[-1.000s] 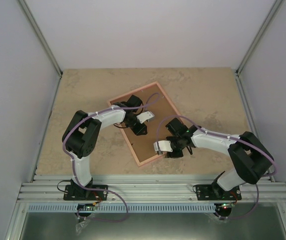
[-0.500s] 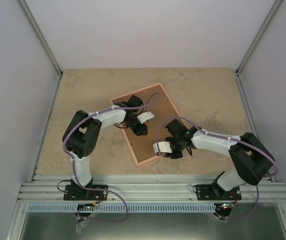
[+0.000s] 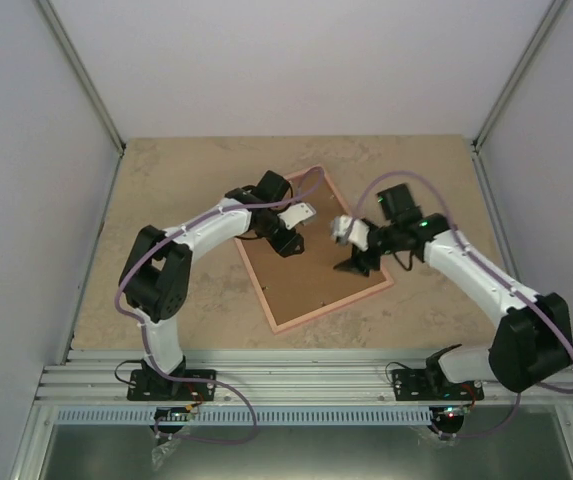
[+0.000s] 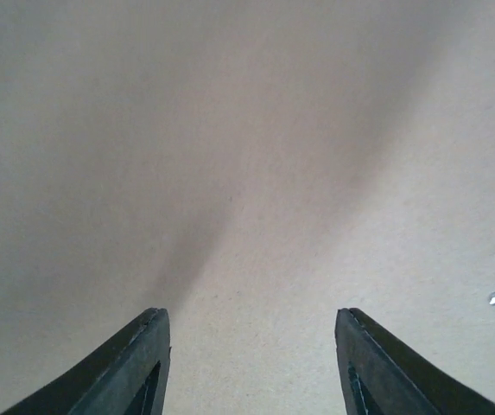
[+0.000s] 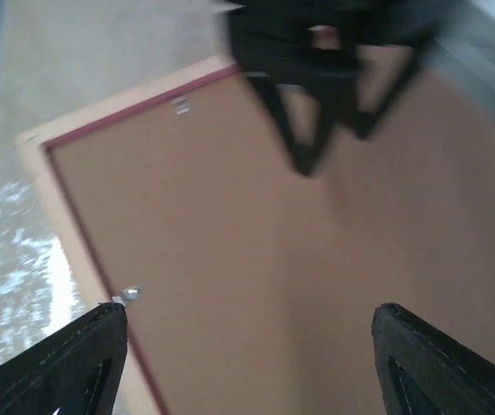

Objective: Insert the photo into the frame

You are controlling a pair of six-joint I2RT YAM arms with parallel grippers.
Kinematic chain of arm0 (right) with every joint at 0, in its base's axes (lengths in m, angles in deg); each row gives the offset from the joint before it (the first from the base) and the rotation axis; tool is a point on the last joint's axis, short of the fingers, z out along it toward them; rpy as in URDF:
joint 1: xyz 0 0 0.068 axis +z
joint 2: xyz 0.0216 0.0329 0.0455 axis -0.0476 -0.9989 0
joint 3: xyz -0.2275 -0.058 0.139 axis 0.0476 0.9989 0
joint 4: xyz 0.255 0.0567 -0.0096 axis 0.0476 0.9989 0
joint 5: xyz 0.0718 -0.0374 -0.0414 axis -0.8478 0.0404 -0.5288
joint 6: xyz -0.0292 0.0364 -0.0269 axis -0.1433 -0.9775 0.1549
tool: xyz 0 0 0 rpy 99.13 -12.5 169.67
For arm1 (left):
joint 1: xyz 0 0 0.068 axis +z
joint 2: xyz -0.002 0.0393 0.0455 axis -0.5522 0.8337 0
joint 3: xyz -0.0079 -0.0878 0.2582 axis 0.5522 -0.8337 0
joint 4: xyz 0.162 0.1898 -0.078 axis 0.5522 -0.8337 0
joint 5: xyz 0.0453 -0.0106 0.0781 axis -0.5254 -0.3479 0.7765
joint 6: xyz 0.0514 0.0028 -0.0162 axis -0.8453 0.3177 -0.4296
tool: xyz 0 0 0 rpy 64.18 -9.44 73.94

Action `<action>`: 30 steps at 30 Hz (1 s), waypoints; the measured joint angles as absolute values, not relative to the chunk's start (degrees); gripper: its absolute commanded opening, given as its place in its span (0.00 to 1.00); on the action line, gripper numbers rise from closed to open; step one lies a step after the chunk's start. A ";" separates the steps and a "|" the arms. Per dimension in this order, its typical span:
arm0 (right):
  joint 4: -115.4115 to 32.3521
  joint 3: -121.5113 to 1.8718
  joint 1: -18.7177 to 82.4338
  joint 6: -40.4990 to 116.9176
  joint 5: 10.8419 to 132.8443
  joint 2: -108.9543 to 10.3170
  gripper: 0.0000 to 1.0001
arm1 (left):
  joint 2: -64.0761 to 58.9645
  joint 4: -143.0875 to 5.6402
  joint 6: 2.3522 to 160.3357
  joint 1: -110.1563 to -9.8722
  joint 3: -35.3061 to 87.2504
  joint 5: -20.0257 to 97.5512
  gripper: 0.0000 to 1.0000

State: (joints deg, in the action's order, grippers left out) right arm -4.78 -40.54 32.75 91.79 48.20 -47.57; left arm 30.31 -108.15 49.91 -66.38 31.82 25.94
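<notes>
Top external view: the frame (image 3: 333,306) lies flat and skewed on the table (image 3: 166,200), its pink border around a brown backing board (image 3: 306,285). The left gripper (image 3: 288,242) hangs over the board's far left part and the right gripper (image 3: 356,263) over its right side, near the edge. In the left wrist view the left gripper (image 4: 251,313) has its 2 fingers (image 4: 139,363) parted, with only bare board between them and nothing held. In the right wrist view the right gripper (image 5: 249,308) stands wide open and empty above the board, the frame's border (image 5: 48,194) to its left, a small metal tab (image 5: 129,294) on the inner edge, and the left gripper (image 5: 316,130) blurred beyond
</notes>
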 measured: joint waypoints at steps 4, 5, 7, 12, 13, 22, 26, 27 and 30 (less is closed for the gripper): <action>-3.58 -44.74 20.95 89.38 42.05 -44.88 0.79 | 26.39 -108.39 49.99 -69.00 32.83 27.36 0.57; -3.30 -45.26 18.09 88.70 40.61 -44.55 0.79 | 25.69 -108.39 50.10 -69.94 32.83 27.69 0.58; -3.08 -45.64 12.16 87.11 37.51 -44.20 0.80 | 24.60 -108.17 50.37 -72.80 32.83 28.54 0.60; -3.25 -45.64 -0.06 81.80 31.76 -44.20 0.81 | 24.97 -106.92 51.66 -81.02 33.05 30.69 0.59; -3.78 -45.61 -2.09 80.16 31.02 -44.33 0.80 | 25.61 -106.86 52.09 -82.79 33.64 31.19 0.59; -9.96 -41.75 -9.78 65.67 28.83 -47.96 0.78 | 38.72 -104.15 57.36 -95.93 42.49 37.33 0.58; -11.23 -40.46 -11.29 61.54 28.68 -50.06 0.77 | 41.87 -104.32 59.31 -97.87 42.44 39.56 0.55; -11.67 -40.35 -11.57 60.64 28.66 -50.80 0.77 | 42.31 -104.30 59.70 -98.03 42.42 40.13 0.54; -12.37 -40.22 -12.10 58.70 28.57 -52.73 0.77 | 42.44 -103.01 60.90 -98.13 41.98 42.66 0.54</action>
